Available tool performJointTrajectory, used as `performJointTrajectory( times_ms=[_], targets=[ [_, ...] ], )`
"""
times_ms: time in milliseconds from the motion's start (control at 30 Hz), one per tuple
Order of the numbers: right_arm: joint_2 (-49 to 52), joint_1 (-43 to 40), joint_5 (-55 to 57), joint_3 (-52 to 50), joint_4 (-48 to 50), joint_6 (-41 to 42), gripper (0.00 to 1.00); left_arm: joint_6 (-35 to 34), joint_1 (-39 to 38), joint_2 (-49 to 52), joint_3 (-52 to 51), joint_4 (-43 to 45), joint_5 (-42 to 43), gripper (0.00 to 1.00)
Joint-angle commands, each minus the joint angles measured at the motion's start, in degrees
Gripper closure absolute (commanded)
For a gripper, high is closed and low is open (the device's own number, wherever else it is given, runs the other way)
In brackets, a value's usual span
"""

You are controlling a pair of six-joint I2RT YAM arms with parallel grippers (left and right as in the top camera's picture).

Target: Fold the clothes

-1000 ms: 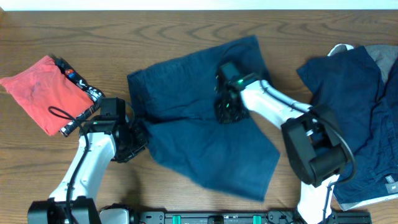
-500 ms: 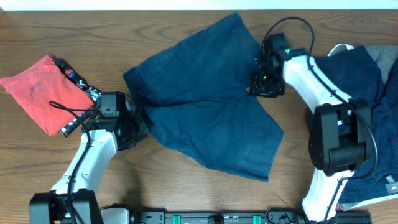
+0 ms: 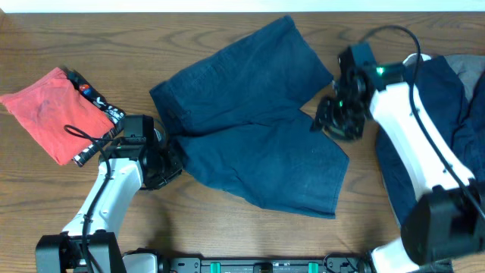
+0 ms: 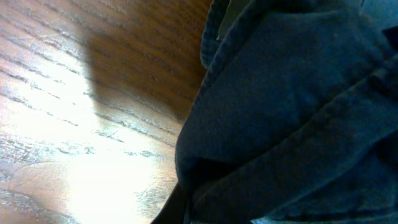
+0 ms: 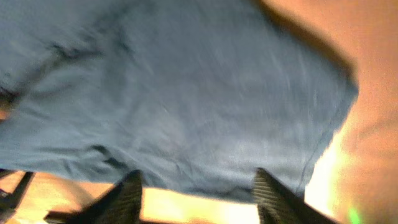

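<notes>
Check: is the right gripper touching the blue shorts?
No. Overhead, the right gripper is beside the blue shorts; the blurred right wrist view shows open fingers near the hem, well above the cloth.

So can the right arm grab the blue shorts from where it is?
Probably yes. The right gripper is open, well above the blue shorts at their right edge, and nothing lies between them.

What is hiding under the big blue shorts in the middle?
Only the wooden table shows around the blue shorts. The cloth covers whatever is beneath, so that cannot be seen.
</notes>
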Motion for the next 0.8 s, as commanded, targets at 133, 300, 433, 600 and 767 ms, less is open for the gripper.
performJointTrajectory(
  times_ms=[133, 300, 433, 600, 767],
  targets=[
    [-10.34, 4.2, -1.66, -19.54, 4.31, 12.28, 0.4, 1.4, -0.24, 0.37, -0.07, -1.97, 0.28, 0.93],
    [-14.08, 8.22, -2.21, -31.39, 6.86, 23.41, 0.43, 1.4, -0.24, 0.37, -0.07, -5.44, 0.28, 0.94],
    [-15.8, 10.45, -5.4, -38.56, 11.04, 27.74, 0.44, 1.4, -0.24, 0.37, -0.07, -7.54, 0.28, 0.93],
    [-16.41, 10.45, -3.69, -43.71, 16.57, 31.93, 0.44, 1.4, -0.24, 0.37, -0.07, -9.53, 0.28, 0.94],
    [-16.41, 10.14, 2.6, -46.16, 20.24, 35.95, 0.43, 1.4, -0.24, 0.37, -0.07, -13.07, 0.28, 0.93]
  ],
)
